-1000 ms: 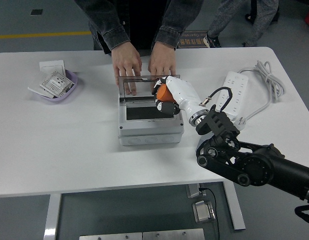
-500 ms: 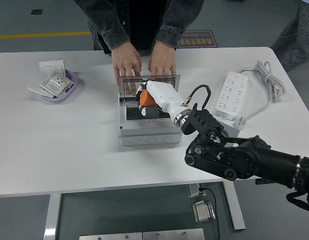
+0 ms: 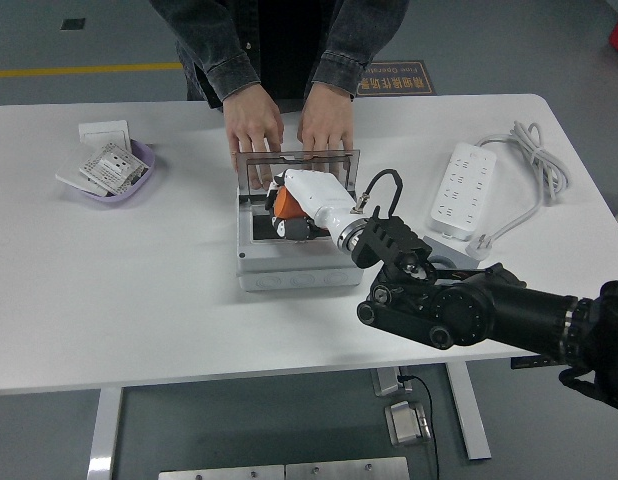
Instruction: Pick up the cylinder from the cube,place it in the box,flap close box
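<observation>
Beyond right hand (image 3: pixel 294 205): person's hands (image 3: pixel 289 130) pinning raised clear lid (image 3: pixel 299 168). Left of it: open box (image 3: pixel 301 240) interior free.

You see a white table (image 3: pixel 139 300) on a grey floor (image 3: pixel 79 40) (a yellow line (image 3: pixel 84 70) crosses it at the far left), with metal table legs (image 3: pixel 104 435) below.

Lab: white table (image 3: pixel 139 300), power strip (image 3: pixel 463 190), yellow floor line (image 3: pixel 84 70).

You've got a purple bowl (image 3: pixel 129 183) of packets far left on the white table (image 3: pixel 139 300), a white card (image 3: pixel 104 131) just behind it, and 1 white power strip (image 3: pixel 466 190) with coiled cable (image 3: pixel 534 160) at right.
</observation>
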Available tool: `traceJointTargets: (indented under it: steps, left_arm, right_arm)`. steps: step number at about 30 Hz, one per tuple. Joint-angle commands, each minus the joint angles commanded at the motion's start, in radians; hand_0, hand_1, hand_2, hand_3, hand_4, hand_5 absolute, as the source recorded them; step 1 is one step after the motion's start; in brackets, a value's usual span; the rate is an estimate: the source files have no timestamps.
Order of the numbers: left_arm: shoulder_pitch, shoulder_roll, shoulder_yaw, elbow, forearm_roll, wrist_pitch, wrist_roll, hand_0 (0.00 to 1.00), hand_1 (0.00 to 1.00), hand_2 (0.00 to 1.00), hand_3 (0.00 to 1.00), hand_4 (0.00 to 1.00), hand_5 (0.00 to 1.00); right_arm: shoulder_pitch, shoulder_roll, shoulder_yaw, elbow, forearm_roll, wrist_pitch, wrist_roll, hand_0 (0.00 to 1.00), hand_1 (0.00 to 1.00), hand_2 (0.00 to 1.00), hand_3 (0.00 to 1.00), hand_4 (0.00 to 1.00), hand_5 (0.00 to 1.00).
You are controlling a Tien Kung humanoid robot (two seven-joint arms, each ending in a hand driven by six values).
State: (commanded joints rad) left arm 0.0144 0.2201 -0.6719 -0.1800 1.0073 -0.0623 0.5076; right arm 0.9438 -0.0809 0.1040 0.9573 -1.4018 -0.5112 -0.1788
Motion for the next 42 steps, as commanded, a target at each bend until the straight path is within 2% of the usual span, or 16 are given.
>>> traceJointTargets:
  steps: [2,7,8,13,14,19,20,31,32,36,39,42]
  left_arm:
    - [0.0,-0.001,-0.006,0.0,0.007,-0.001,0.002,0.666,0.696,0.63,0.627,0.721,0.204]
    - [-0.001,-0.002,-0.01,0.0,0.012,-0.001,0.003,0.666,0.696,0.63,0.627,0.721,0.204]
    - [-0.001,-0.002,-0.01,0.0,0.012,-0.001,0.002,0.665,0.697,0.63,0.627,0.72,0.203]
    - [-0.003,-0.003,-0.005,0.0,0.01,-0.001,0.001,0.665,0.697,0.63,0.627,0.72,0.203]
    - [-0.004,-0.003,-0.002,0.0,0.008,-0.001,0.001,0.666,0.697,0.632,0.627,0.719,0.202]
    - [-0.005,-0.005,0.006,0.0,0.004,-0.002,0.001,0.666,0.697,0.632,0.627,0.719,0.202]
    - [-0.005,-0.005,0.007,0.0,0.004,-0.002,0.001,0.666,0.696,0.631,0.627,0.719,0.203]
    - [-0.006,-0.006,0.019,0.0,-0.002,-0.003,-0.001,0.666,0.696,0.631,0.626,0.718,0.201]
    - [-0.006,-0.006,0.02,0.0,-0.003,-0.003,-0.001,0.666,0.696,0.63,0.625,0.717,0.202]
    - [-0.005,-0.008,0.032,0.0,-0.014,-0.003,-0.002,0.666,0.696,0.63,0.625,0.717,0.202]
    - [-0.003,-0.009,0.03,0.0,-0.012,-0.004,-0.001,0.666,0.696,0.631,0.626,0.719,0.199]
    - [0.0,-0.011,0.025,0.0,-0.009,-0.004,0.0,0.666,0.696,0.631,0.626,0.719,0.199]
  right_arm:
    - [0.003,-0.001,0.006,-0.003,-0.004,0.01,0.004,0.08,0.123,0.289,0.372,0.232,0.202]
    - [0.008,-0.003,0.016,-0.007,-0.012,0.03,0.008,0.08,0.123,0.289,0.372,0.232,0.202]
    - [0.008,-0.003,0.016,-0.008,-0.012,0.032,0.008,0.131,0.225,0.454,0.669,0.54,0.237]
    - [0.009,0.001,0.007,-0.012,-0.011,0.041,0.009,0.131,0.225,0.454,0.669,0.54,0.237]
    - [0.009,0.001,0.003,-0.013,-0.011,0.041,0.009,0.198,0.345,0.54,0.653,0.878,0.633]
    - [0.012,0.001,-0.009,-0.015,-0.011,0.041,0.007,0.198,0.345,0.54,0.653,0.878,0.633]
    - [0.012,0.001,-0.011,-0.015,-0.011,0.041,0.007,0.245,0.401,0.552,0.684,0.989,0.749]
    - [0.008,0.0,-0.013,-0.015,-0.01,0.033,0.013,0.248,0.377,0.56,0.691,0.998,0.774]
    - [0.008,0.0,-0.012,-0.014,-0.011,0.032,0.013,0.245,0.327,0.513,0.684,0.998,0.799]
    - [0.002,-0.007,0.004,-0.002,-0.026,0.029,0.012,0.245,0.327,0.513,0.684,0.998,0.799]
    - [-0.007,-0.024,0.03,0.026,-0.057,0.035,0.0,0.235,0.292,0.486,0.678,0.998,0.805]
    - [-0.025,-0.061,0.079,0.081,-0.107,0.055,-0.025,0.235,0.292,0.486,0.678,0.998,0.805]
